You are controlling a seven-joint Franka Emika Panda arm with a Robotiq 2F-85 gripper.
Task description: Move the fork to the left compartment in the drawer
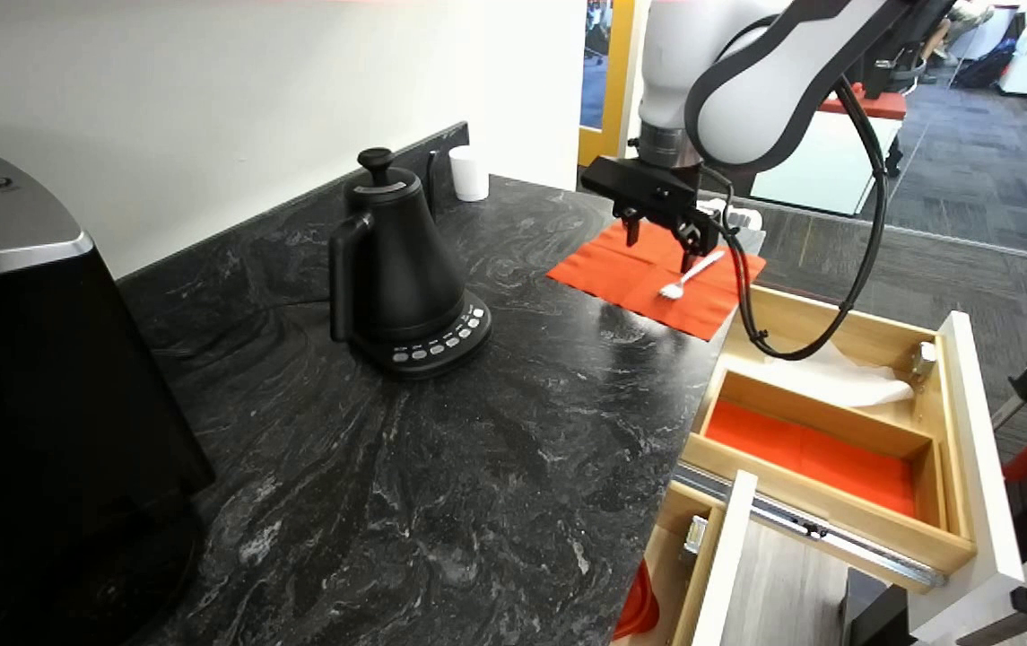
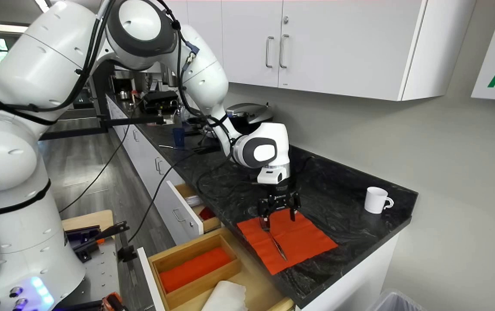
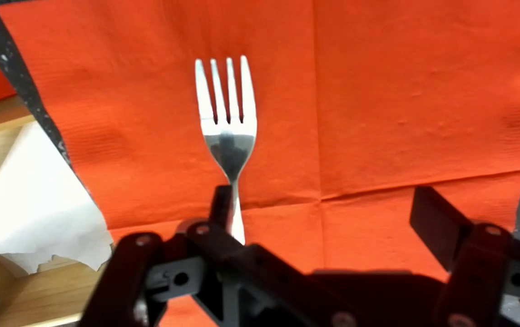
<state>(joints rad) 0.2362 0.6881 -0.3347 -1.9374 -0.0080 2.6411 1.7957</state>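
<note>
The tool points down with its two fingers spread wide, an orange-red napkin showing in the gap between them. In the wrist view, one finger hides part of the handle of a silvery fork; whether they touch cannot be told. The fork lies on the creased napkin, its four tines toward the top of that view. The napkin is spread on a dark, marbled countertop, near an edge. Beside that edge a light wooden drawer stands pulled out, with an orange-red section and, next to it, a section with loose white paper. In both exterior views, a white mug stands near the wall. The white arm reaches across from the drawer side. A second drawer is partly out. In an exterior view, a black kettle sits upright on its base, well apart from the napkin, and a dark machine with a silvery top stands nearer the camera.
</note>
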